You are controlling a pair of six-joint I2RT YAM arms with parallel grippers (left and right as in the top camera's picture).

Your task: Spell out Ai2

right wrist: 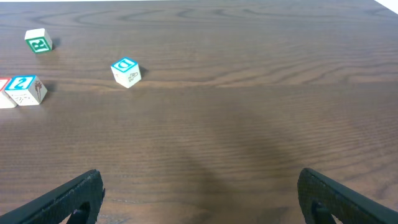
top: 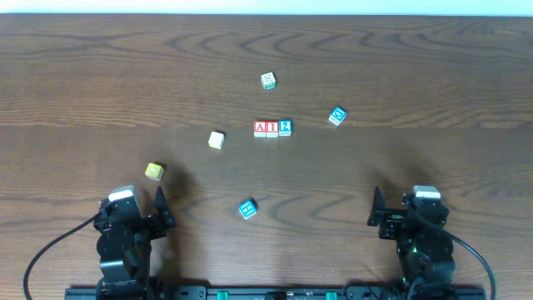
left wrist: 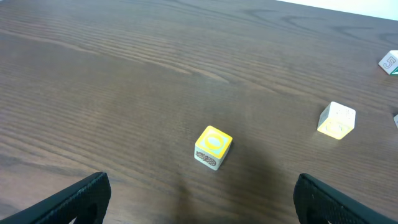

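At the near edge of the counter (top: 83, 67), the left hand (top: 162, 210) and right hand (top: 376, 215) sit low on folded arms, pointing toward the far side. Both are spread wide, gripping and touching nothing. Well ahead, between them, the A block (top: 260, 127), I block (top: 271, 127) and 2 block (top: 286, 127) stand touching in a row.

**Blocks ring the middle; lower right lies open**

Around the row of three blocks (top: 271, 127), all well apart: a green block (top: 268, 80) at 12 o'clock, a blue block (top: 336, 115) at 3, a cream block (top: 216, 139) at 9, a yellow block (top: 154, 171) at 8, a second blue block (top: 247, 208) at 6. Bare table (top: 400, 167) runs unobstructed from 4 to 5 o'clock.
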